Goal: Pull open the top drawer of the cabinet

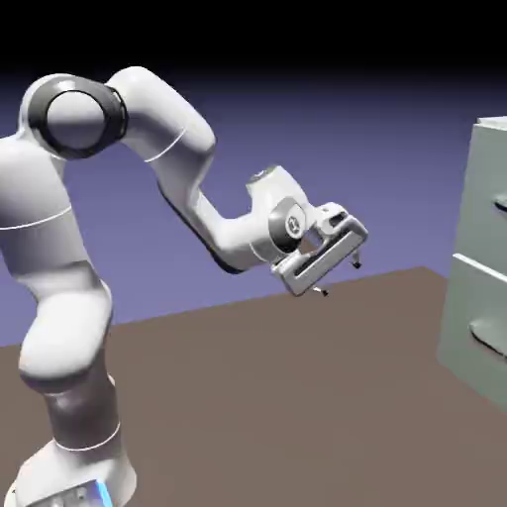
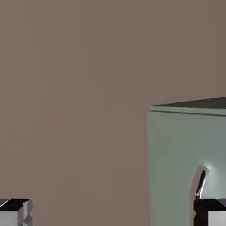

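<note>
I have the hand [image 1: 338, 278] hanging in mid-air with its two tips spread wide and nothing between them, well apart from the cabinet [image 1: 477, 257] at the exterior view's right edge. The top drawer [image 1: 487, 193] sits above its twin, its handle [image 1: 501, 202] barely in frame. To do this cleanly I'd bring the tips level with that upper handle, straddle it squarely, then close and pull straight back. The brown worktop [image 1: 297, 386] lies below, against a blue-violet backdrop.
</note>
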Tool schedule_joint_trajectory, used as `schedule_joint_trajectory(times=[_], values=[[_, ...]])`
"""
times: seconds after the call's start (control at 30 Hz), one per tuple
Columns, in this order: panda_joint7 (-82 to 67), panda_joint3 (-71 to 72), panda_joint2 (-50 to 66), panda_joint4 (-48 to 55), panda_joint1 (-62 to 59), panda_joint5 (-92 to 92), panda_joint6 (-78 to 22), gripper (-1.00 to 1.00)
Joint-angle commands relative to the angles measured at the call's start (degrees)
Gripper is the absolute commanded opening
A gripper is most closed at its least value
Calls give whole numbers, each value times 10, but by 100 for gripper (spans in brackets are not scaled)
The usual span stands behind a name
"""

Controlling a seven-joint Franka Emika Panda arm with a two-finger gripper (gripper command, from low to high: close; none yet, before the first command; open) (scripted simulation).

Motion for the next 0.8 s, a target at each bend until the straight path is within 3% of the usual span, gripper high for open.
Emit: schedule_joint_trajectory(times=[0.0,0.77], values=[[-25,13,15,10,-11,-24,-2,0],[-598,312,355,234,-256,-580,-55,0]])
